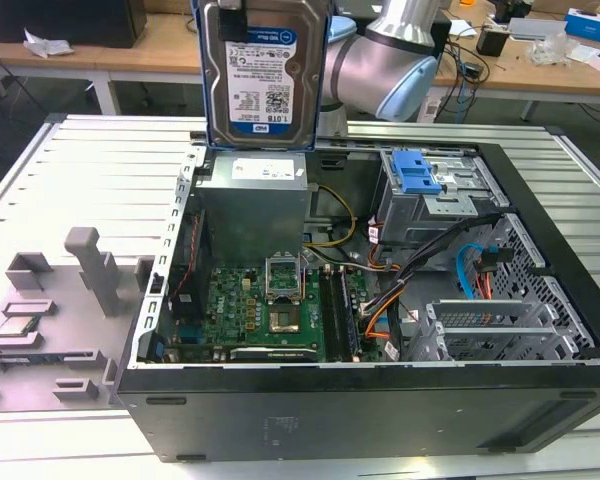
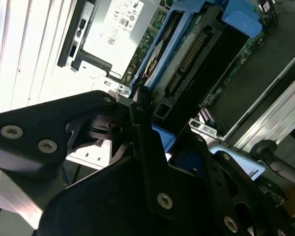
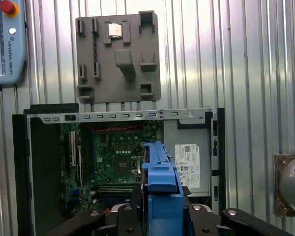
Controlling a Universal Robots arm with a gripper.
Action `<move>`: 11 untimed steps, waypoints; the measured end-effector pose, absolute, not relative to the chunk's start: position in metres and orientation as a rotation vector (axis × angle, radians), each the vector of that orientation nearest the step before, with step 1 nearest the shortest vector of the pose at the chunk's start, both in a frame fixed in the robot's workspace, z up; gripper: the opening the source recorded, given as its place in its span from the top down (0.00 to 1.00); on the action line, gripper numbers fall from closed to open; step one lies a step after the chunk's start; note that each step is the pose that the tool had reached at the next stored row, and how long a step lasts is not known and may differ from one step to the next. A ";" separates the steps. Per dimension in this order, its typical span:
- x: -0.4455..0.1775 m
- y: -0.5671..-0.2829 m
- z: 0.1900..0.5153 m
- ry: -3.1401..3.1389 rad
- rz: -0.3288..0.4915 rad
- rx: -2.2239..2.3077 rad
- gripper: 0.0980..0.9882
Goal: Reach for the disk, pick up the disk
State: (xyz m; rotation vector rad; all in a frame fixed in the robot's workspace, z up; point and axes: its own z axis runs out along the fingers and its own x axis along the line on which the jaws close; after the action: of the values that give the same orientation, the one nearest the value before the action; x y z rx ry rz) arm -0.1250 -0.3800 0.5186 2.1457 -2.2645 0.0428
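The disk [image 1: 263,75], a silver hard drive with a white-and-blue label and a blue frame along its sides, hangs upright high above the open computer case [image 1: 380,400], over the power supply. In the first wrist view its blue frame [image 3: 160,177] stands edge-on between the black fingers [image 3: 132,214] of my gripper [image 3: 160,209]. In the second wrist view the disk's connector edge [image 2: 187,54] runs away from my gripper [image 2: 155,130], which is shut on it. The arm's grey elbow [image 1: 385,70] sits just behind the disk.
Inside the case lie a motherboard [image 1: 265,310], a silver power supply [image 1: 255,200] and a blue bracket on a grey cage [image 1: 430,190]. A grey fixture plate [image 1: 40,330] holding a small CPU chip [image 3: 115,30] rests on the ribbed table. A teach pendant [image 3: 7,39] lies nearby.
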 end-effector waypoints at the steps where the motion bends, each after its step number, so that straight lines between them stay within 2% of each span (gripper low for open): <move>1: -0.122 -0.380 0.519 -2.264 0.043 2.146 0.70; 11: -0.096 -0.380 0.519 -2.264 0.043 2.146 0.70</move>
State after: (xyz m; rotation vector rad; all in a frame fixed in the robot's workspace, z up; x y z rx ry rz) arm -0.0964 -0.3800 0.5185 2.1457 -2.2645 0.0428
